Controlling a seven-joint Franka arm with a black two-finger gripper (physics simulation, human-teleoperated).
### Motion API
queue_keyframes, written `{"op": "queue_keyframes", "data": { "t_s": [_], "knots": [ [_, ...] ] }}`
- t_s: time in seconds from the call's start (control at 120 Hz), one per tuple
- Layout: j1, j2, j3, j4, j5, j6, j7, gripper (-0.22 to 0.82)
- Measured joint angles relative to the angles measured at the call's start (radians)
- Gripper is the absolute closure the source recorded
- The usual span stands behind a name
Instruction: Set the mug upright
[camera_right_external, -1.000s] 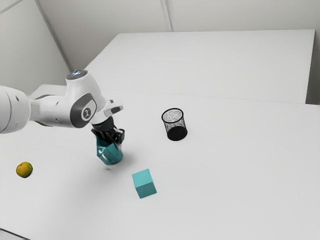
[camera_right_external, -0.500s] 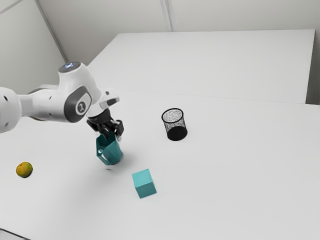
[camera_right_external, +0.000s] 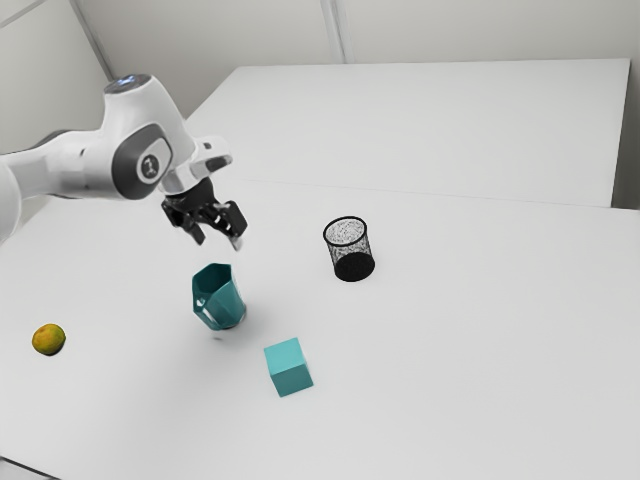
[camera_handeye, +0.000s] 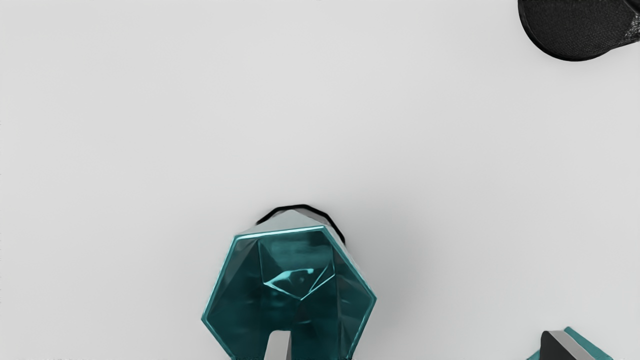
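Note:
My gripper is open in the exterior view, a short way above the teal mug, with nothing between its fingers. The mug stands upright on the table, its mouth facing up and its handle toward the camera. In the wrist view, one fingertip of the gripper overlaps the inside of the mug, seen through its six-sided mouth. The other fingertip appears well off to the mug's side, in front of a teal corner.
A teal cube lies near the mug on the table. The black mesh bin stands farther toward the exterior view's right. An orange-green fruit rests at the exterior view's left.
My gripper has risen off the mug, its fingers now clear above the rim, and has shifted slightly toward the exterior view's left. The mug keeps its place.

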Motion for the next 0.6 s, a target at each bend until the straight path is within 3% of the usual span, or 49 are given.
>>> {"op": "queue_keyframes", "data": {
  "t_s": [0.367,0.6],
  "knots": [
    [0.000,0.057,0.001,0.292,0.006,-0.312,-0.001,0.03],
    [0.001,0.062,0.003,0.424,0.014,-0.436,0.001,0.02]
  ]
}}
